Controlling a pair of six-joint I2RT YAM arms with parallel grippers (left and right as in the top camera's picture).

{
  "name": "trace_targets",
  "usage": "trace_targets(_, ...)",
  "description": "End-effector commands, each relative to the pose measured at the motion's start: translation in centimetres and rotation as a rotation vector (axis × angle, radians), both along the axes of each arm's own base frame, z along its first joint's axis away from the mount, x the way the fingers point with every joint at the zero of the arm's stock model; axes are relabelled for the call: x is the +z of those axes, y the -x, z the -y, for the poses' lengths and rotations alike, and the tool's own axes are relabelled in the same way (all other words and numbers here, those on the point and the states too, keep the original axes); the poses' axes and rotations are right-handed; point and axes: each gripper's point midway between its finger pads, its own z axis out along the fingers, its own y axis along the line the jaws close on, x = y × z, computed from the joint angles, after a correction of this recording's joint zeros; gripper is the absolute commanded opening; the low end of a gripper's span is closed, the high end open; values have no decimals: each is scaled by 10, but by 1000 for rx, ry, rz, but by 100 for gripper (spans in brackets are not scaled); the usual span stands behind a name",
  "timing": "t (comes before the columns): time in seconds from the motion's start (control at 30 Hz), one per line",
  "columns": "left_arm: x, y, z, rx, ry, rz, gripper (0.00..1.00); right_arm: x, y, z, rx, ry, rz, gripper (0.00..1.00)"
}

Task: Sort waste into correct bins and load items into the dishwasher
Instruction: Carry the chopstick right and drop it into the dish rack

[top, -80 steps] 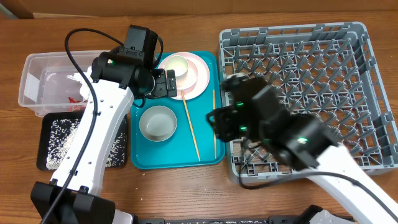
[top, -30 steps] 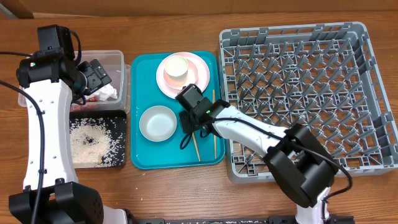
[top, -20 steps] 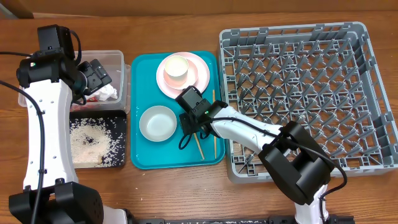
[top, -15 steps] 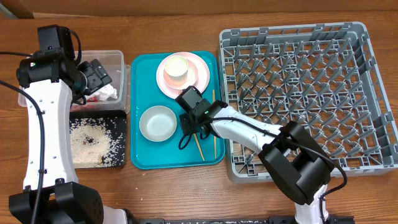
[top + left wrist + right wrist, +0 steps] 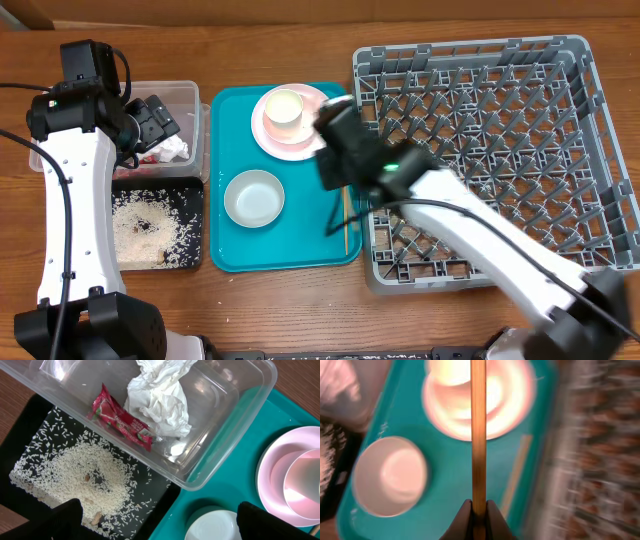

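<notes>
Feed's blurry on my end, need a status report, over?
Right gripper shut on chopstick above teal tray. Left gripper open over clear tub. Second chopstick lies on tray. Nothing seen blocking dish rack.

dish rack [image 5: 590,460] motion-blurred, pink plate [image 5: 267,475] cut by frame edge

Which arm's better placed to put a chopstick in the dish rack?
Right. The right pincer is shut on a chopstick beside the dish rack; the left pincer hangs open over the clear tub.
</notes>
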Motion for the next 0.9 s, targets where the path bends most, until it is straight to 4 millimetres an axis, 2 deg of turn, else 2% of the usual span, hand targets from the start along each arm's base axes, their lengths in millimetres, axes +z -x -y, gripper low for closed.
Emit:
trace_targets(0.0,7,-5,0,9,5,24,100,12,-14,53,-108,148,60,4)
trace_targets(0.17,7,-5,0,9,5,24,100,-8,-13,93,-146,231,-26,4)
trace_targets(0.43,7,-5,0,9,5,24,100,-24,-21,123,-221,246,-77,4)
trace_targets(0.57,7,-5,0,9,5,24,100,-24,-24,130,-242,245,-79,4)
trace_targets(0.8,7,-5,0,9,5,24,100,-25,-23,131,-242,249,-84,5)
trace_targets(0.87,7,-5,0,9,5,24,100,-24,-23,131,-241,249,-84,12)
